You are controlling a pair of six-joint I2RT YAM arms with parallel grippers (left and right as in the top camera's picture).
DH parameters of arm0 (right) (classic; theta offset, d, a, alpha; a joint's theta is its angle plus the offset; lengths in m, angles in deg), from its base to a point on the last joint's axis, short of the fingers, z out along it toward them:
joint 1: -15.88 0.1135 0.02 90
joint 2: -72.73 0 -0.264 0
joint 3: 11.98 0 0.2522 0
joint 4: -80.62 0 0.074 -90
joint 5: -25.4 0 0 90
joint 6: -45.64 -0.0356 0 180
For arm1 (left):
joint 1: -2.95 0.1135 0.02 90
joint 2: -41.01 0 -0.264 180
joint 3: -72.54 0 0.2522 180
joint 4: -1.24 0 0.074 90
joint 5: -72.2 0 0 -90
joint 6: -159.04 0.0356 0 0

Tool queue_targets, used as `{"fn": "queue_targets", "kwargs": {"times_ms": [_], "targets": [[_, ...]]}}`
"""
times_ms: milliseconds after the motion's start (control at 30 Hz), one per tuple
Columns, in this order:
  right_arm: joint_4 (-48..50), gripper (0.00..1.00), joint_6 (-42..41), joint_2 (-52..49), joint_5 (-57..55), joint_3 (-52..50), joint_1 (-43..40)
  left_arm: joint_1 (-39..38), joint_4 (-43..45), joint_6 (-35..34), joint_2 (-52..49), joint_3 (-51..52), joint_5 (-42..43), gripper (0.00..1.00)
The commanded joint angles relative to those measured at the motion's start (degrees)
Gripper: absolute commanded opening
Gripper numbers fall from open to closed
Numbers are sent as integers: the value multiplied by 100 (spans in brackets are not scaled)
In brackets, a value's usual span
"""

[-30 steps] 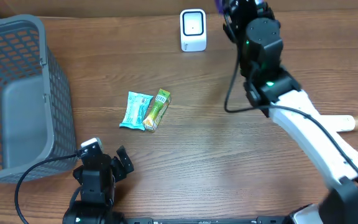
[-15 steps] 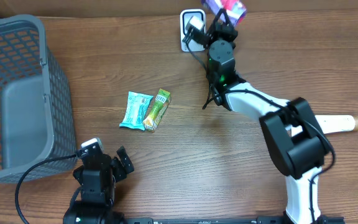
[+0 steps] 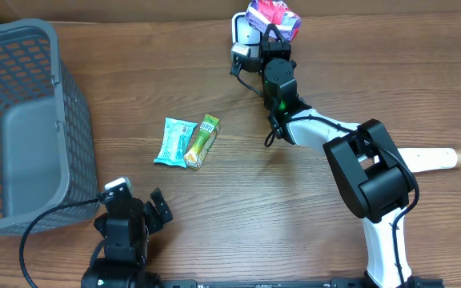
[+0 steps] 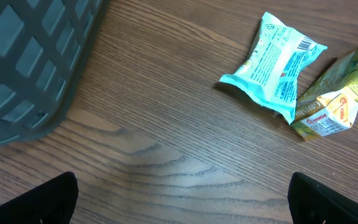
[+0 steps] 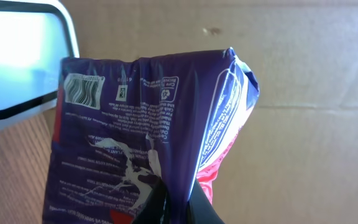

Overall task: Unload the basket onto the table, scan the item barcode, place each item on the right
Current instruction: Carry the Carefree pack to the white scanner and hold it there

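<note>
Change of state: over the last second the right arm has dropped from a raised pose and swung to the far edge of the tabletop [image 3: 254, 216]. The purple packet [image 3: 272, 18] now sits just beside the scanner [image 3: 242, 36]; half a second ago it stood slightly further to the right.

Right pincer [image 3: 269, 38]: clamped on the lower edge of the purple packet, holding it upright. In the wrist view the barcode [image 5: 82, 89] lies in the packet's upper left corner, close to the scanner's white window [image 5: 17, 68].

Meaning for the task: the packet appears to be in the presenting step. The barcode faces the wrist camera, so a small turn toward the window may still be needed. Whether a read has registered cannot be told.

Left pincer [image 4: 185, 208]: fingers wide apart, holding nothing, parked at the near edge and unchanged.

Surface: dark wood-grain laminate, flat and dry. A teal packet [image 3: 174, 142] and a green packet [image 3: 202, 140] lie touching near the centre. A grey basket [image 3: 22, 120] stands at the left edge.

Room: a plain brown cardboard wall [image 5: 303, 62] backs the tabletop.
</note>
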Motion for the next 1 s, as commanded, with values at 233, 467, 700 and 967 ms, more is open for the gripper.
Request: {"fn": "queue_targets", "kwargs": {"times_ms": [233,467,700,967], "targets": [[-240,4,962,-55,708,118,-20,-11,35,-98,50,-2,-79,100],[-195,4,1025,-55,723,118,-20,-11,35,-98,50,-2,-79,100],[389,4,1025,-55,673,118,-9,-11,35,-98,50,-2,-79,100],[684,4,608,463,232,116,251,-11,35,-98,50,-2,-79,100]]}}
